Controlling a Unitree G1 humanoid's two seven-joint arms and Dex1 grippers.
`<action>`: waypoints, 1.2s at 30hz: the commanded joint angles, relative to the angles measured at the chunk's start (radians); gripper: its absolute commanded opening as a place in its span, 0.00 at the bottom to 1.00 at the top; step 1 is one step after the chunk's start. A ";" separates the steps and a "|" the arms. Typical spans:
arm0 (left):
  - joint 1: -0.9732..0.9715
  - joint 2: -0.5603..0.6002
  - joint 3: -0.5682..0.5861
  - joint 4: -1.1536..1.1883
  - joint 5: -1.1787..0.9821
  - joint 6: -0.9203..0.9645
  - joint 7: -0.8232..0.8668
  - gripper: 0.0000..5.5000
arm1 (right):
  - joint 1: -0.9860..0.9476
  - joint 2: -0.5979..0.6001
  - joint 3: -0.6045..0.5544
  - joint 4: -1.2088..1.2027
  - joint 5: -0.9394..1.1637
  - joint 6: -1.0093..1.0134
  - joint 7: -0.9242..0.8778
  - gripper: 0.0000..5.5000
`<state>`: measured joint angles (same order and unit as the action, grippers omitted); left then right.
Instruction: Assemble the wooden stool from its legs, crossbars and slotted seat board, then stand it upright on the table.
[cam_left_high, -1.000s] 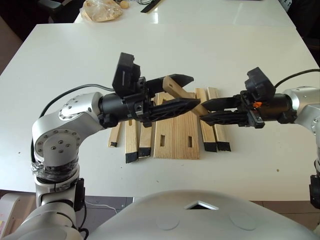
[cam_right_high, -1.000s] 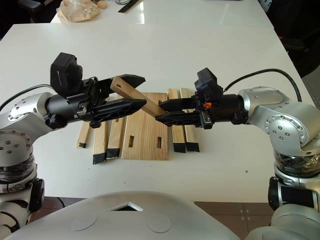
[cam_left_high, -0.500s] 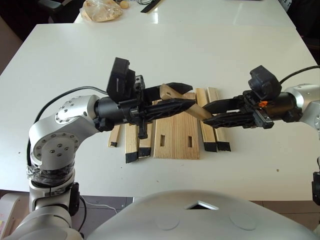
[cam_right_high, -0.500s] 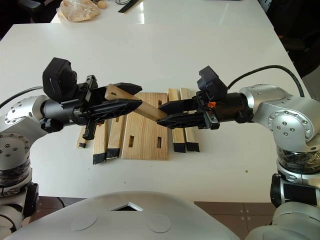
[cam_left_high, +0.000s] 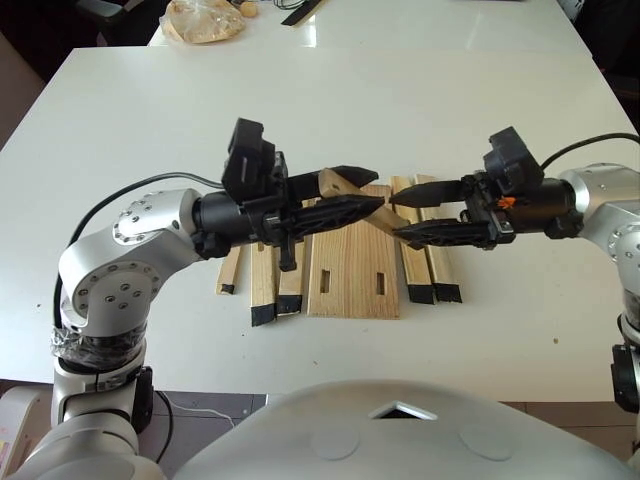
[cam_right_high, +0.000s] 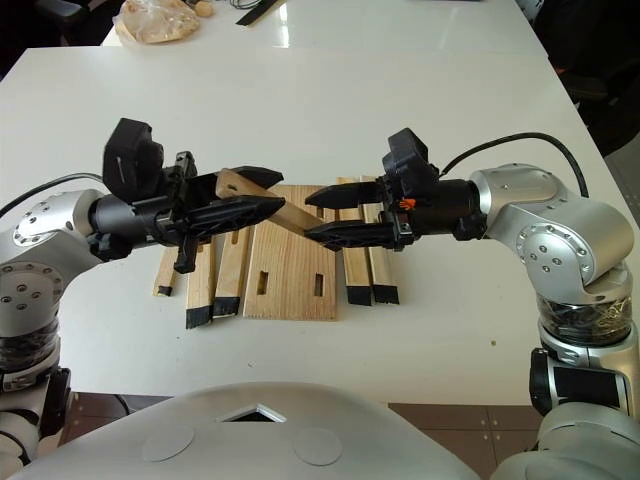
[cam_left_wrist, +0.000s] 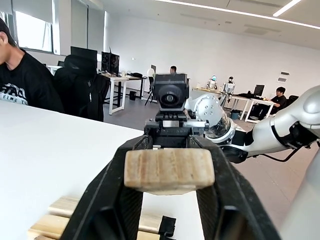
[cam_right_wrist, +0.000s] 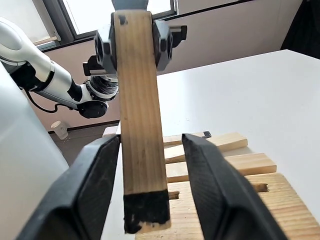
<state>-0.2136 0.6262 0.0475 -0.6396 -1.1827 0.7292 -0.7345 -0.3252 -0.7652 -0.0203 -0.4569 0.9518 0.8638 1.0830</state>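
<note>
The middle of the wooden crossbar (cam_right_wrist: 140, 100) is being covered by the fingers of the left tool (cam_left_high: 376, 188), which are being pressed tight on its plain end, and the far edge of the slotted seat board (cam_left_high: 355, 270) is being hidden behind both tools. The crossbar is being held in the air over that board on the worktop (cam_left_high: 450, 90), its long axis being pointed slantwise down towards the right tool (cam_left_high: 395, 217), whose spread fingers are being set either side of the black-tipped end with gaps showing.
</note>
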 joint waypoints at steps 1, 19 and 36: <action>0.010 0.039 0.011 0.006 0.028 -0.007 -0.066 0.24 | 0.021 -0.017 0.006 0.055 -0.090 -0.035 -0.036 0.50; 0.218 0.323 0.074 0.523 0.818 -0.585 -0.368 0.24 | 0.193 0.056 -0.023 0.046 -0.223 -0.178 -0.153 0.50; 0.207 0.308 0.114 0.472 0.753 -0.575 -0.428 0.24 | 0.241 0.067 0.014 0.036 -0.283 -0.227 -0.159 0.50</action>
<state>0.0084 0.9289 0.1499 -0.1412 -0.4111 0.1402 -1.1547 -0.0923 -0.7029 -0.0184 -0.4105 0.6861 0.6465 0.9290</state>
